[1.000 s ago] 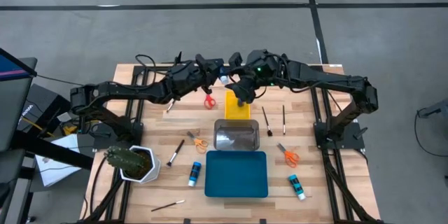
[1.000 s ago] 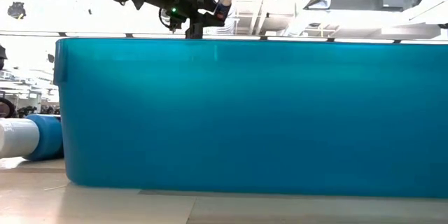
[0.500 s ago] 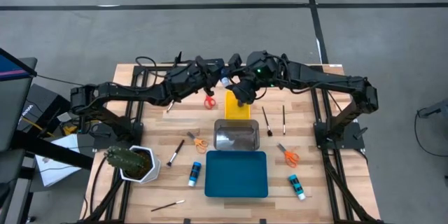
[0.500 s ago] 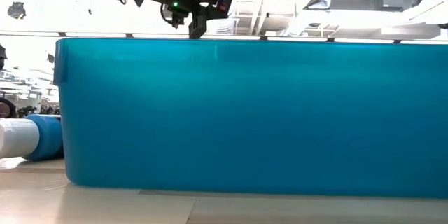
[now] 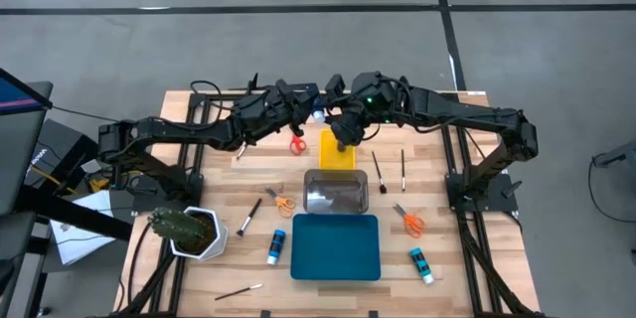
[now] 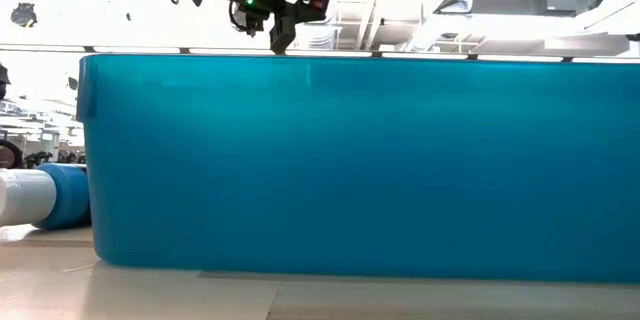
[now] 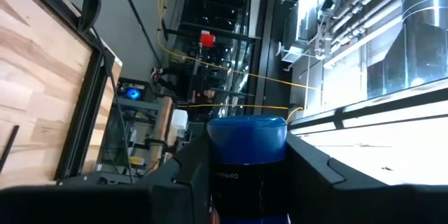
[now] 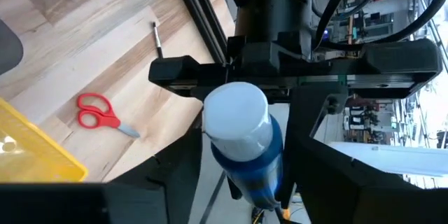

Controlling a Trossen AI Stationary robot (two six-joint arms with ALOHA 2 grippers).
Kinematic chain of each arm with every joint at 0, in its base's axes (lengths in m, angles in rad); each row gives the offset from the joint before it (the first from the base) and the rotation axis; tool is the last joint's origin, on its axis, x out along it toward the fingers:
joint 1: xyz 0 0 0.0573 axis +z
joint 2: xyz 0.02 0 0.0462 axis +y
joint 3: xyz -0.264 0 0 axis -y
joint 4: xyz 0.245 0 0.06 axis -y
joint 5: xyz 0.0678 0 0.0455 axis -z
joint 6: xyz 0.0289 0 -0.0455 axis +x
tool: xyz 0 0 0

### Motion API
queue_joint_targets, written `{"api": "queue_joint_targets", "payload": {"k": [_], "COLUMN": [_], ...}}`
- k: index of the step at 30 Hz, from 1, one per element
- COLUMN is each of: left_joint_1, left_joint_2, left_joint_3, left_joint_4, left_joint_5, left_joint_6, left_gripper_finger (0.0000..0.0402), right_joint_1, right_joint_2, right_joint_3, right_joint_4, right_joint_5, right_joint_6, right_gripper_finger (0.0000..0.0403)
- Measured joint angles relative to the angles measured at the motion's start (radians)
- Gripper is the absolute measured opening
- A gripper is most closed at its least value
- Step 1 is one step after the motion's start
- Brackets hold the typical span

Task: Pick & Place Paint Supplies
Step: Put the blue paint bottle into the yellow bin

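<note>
My left gripper [image 5: 310, 113] clasps the blue bottle [image 8: 246, 140] mid-air above the yellow tray [image 5: 336, 148] while my right gripper [image 5: 333, 119] brackets its white cap, jaws parted; it looks light, rigid, slick, so I'd pinch the barrel.

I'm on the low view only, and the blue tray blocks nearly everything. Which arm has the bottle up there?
Observer: The left gripper holds the blue bottle by its base; the left wrist view shows it between the fingers.
Operator: And the right one?
Observer: The right gripper is around the bottle's white-capped end, facing the left gripper.
Operator: What's under them?
Observer: From above, the yellow tray lies roughly beneath the right gripper, with red scissors beside it on the table.
</note>
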Motion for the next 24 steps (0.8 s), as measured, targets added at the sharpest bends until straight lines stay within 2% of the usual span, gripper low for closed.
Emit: {"api": "queue_joint_targets", "payload": {"k": [5, 9, 19, 24], "left_joint_1": [0.000, 0.000, 0.003, 0.003], "left_joint_2": [0.000, -0.001, -0.001, -0.001], "left_joint_3": [0.000, 0.000, 0.000, 0.000], "left_joint_4": [-0.004, -0.004, -0.004, -0.003], "left_joint_5": [0.000, 0.000, -0.002, -0.002], "left_joint_6": [0.002, 0.004, 0.001, 0.002], "left_gripper_finger": [0.0127, 0.0127, 0.0128, 0.0130], "right_joint_1": [0.010, 0.023, 0.032, 0.047], "right_joint_2": [0.000, -0.001, -0.001, -0.001], "right_joint_3": [0.000, 0.000, 0.000, 0.000], "right_joint_4": [0.000, -0.002, 0.002, 0.011], "right_joint_5": [-0.004, -0.012, -0.047, -0.038], "right_joint_6": [-0.060, -0.079, -0.080, -0.080], "right_gripper_finger": [0.0152, 0.0137, 0.0191, 0.0196]}}
